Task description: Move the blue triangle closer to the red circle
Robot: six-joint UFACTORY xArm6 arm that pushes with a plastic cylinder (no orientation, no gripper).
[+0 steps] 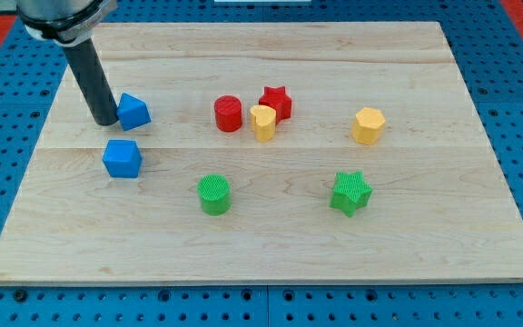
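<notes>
A: My tip (pixel 105 121) sits touching the left side of the blue triangle (pixel 133 111), far-left on the board; no jaws, just the bare rod.

B: Red circle (pixel 228 113) lies well to its right.

A: Push under way, I judge. Next: slide rightward, keeping clear of the blue cube (pixel 122 158) nearer us.

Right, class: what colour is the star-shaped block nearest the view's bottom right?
Green: the green star block, clearest in the camera view.

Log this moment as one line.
tip: touching blue triangle, on its left | red circle: to triangle's right, apart | blue cube: below triangle | state: push not finished
</notes>
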